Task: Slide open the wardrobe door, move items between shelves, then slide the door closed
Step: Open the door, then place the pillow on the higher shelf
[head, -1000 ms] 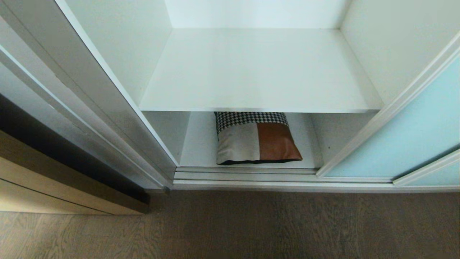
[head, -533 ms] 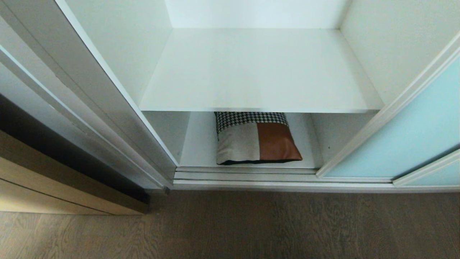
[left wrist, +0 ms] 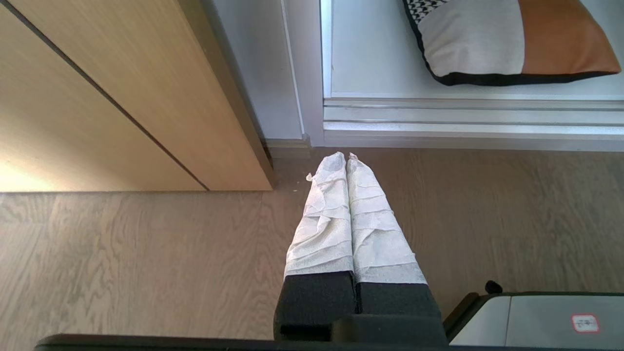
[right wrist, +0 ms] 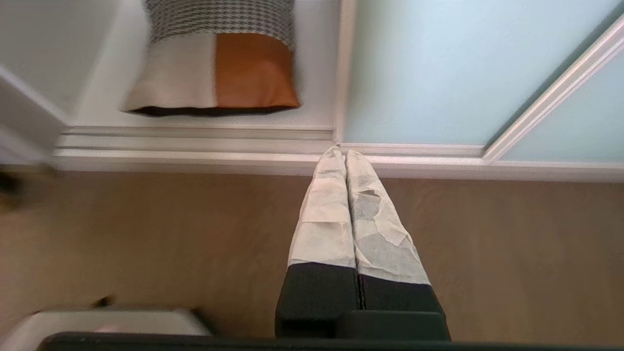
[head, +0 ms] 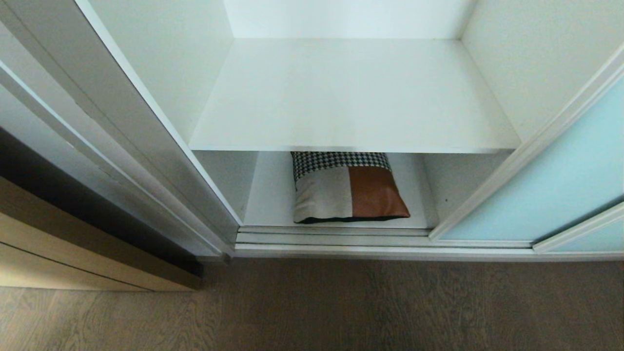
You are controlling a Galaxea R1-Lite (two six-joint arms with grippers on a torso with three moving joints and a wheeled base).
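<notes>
**Wardrobe open, cushion on the lowest shelf**

At the far left stands a light wooden door (head: 73,253), edge-on beside the wardrobe's grey-white frame (head: 146,146). The left claw (left wrist: 346,158) hangs over the wood floor (head: 341,307) just outside that corner, its two wrapped fingers (left wrist: 324,219) pressed together and holding nothing.

In the middle the compartment is open. A bare white shelf (head: 351,97) spans it, and under its front edge lies a cushion (head: 348,192) on the bottom shelf (head: 268,200), close to the sliding track (head: 331,236); it is patched in black-and-white check, grey and brown.

To the right, the pale aqua sliding door (head: 551,180) is pushed aside, its white frame edge bordering the opening. The right claw (right wrist: 341,152) hovers above the floor with its tips near the track at that door's lower corner, fingers (right wrist: 324,219) shut tight and empty.
</notes>
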